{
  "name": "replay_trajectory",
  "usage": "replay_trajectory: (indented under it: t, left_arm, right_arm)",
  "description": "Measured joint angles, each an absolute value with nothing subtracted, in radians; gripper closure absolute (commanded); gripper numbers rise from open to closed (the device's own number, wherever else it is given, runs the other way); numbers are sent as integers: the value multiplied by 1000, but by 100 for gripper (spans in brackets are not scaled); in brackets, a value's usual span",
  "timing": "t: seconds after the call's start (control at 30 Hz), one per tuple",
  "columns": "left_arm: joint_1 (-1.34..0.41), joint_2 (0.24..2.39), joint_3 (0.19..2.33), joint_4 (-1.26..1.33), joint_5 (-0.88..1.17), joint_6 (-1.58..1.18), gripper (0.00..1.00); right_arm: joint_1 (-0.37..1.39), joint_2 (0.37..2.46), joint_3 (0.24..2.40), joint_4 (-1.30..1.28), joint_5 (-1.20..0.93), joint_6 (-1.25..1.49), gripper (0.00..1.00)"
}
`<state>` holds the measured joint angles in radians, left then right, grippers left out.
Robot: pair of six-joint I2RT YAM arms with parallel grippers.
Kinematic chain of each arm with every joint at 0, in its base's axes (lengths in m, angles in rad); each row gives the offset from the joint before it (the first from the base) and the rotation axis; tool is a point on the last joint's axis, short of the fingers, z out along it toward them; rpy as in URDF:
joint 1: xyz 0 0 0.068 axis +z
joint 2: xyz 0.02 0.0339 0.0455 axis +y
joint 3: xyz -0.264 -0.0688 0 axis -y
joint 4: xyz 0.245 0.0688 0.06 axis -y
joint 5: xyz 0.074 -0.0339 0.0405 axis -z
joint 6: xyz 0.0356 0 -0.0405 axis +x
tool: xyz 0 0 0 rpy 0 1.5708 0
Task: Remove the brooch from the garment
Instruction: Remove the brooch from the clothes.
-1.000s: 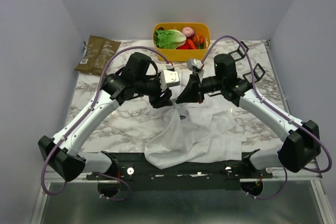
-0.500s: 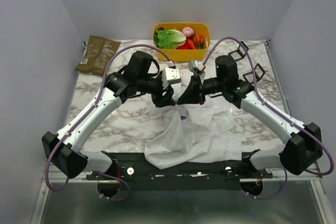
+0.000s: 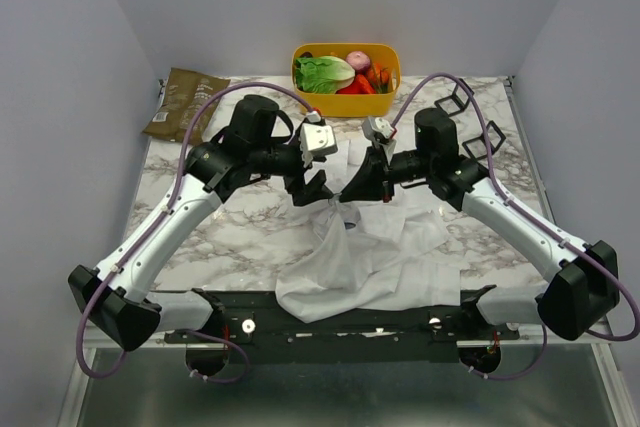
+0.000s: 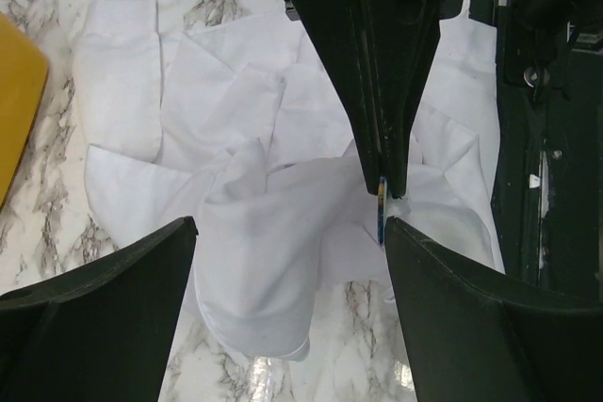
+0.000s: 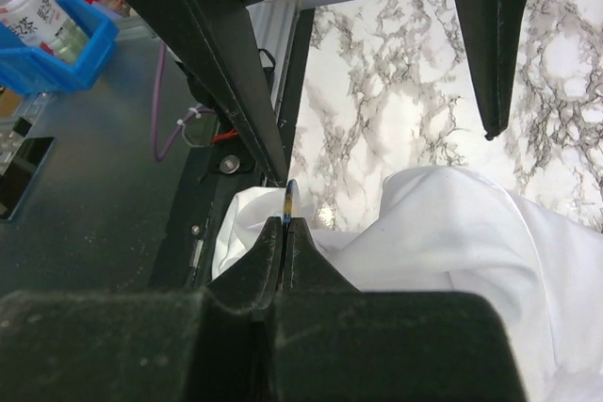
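The garment is a white wrinkly shirt heaped on the marble table, its cloth pulled up into a peak between the two grippers. The brooch shows edge-on as a thin blue and yellow disc, also seen in the left wrist view. My right gripper is shut on it, just above the cloth. My left gripper stands wide open, its fingers either side of the cloth peak and the right gripper's tip, holding nothing. From above, the left gripper and the right gripper nearly meet. Whether the brooch is still pinned to the cloth is not clear.
A yellow basket of vegetables stands at the back centre, a brown packet at the back left, black clips at the back right. A blue bin sits beyond the table's near edge.
My left gripper has opened wide and barely moved otherwise. The right gripper has stayed shut on the brooch, almost in place.
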<state>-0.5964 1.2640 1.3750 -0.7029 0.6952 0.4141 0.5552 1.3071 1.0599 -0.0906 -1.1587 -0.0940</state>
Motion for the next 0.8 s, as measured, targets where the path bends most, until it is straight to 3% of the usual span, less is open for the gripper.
replay_trajectory:
  t: [0.43, 0.57, 0.8]
  left_arm:
    - [-596, 1312, 1367, -708, 727, 417, 2]
    - [-596, 1312, 1366, -707, 727, 417, 14]
    - [-596, 1312, 1361, -709, 752, 415, 11]
  right_arm:
    - [555, 1307, 1056, -86, -1164, -86, 99]
    - [555, 1307, 1054, -81, -1165, -84, 99]
    - [555, 1307, 1051, -75, -1169, -77, 99]
